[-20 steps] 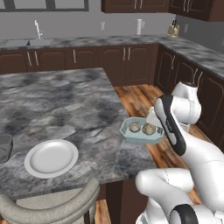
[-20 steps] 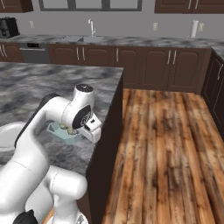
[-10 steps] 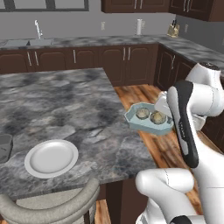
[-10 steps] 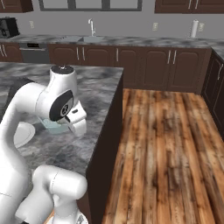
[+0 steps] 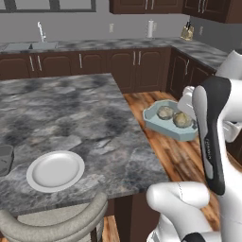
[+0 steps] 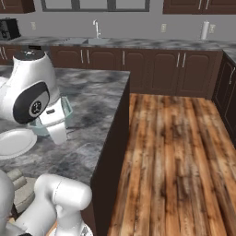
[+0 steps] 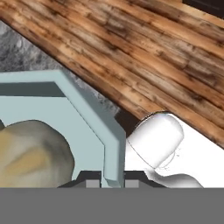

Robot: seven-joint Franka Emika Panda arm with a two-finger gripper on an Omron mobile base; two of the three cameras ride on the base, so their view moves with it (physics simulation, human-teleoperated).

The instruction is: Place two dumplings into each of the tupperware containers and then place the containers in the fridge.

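Observation:
My gripper (image 7: 112, 181) is shut on the rim of the pale blue tupperware container (image 7: 87, 114), whose wall stands between the two fingertips. A tan dumpling (image 7: 31, 156) lies inside it, close to the hand. From the left base view the container (image 5: 163, 126) hangs level in the air above the island, seen against the wood floor, with two dumplings (image 5: 165, 112) (image 5: 182, 120) in it. My own forearm hides the hand there. The same container (image 6: 67, 109) peeks out behind the arm's big white joint. The dark grey container (image 5: 4, 159) rests on the island's left edge. The fridge is out of view.
A round white plate (image 5: 55, 170) lies on the grey stone island (image 5: 71, 118) near its front edge. A chair back (image 5: 52, 223) curves below it. Dark cabinets with a sink (image 5: 30, 46) line the back wall. Wood floor (image 6: 179, 152) stretches right of the island.
The arm has lifted the pale blue container off the island's edge and raised it higher, still above the island. The grip has stayed shut.

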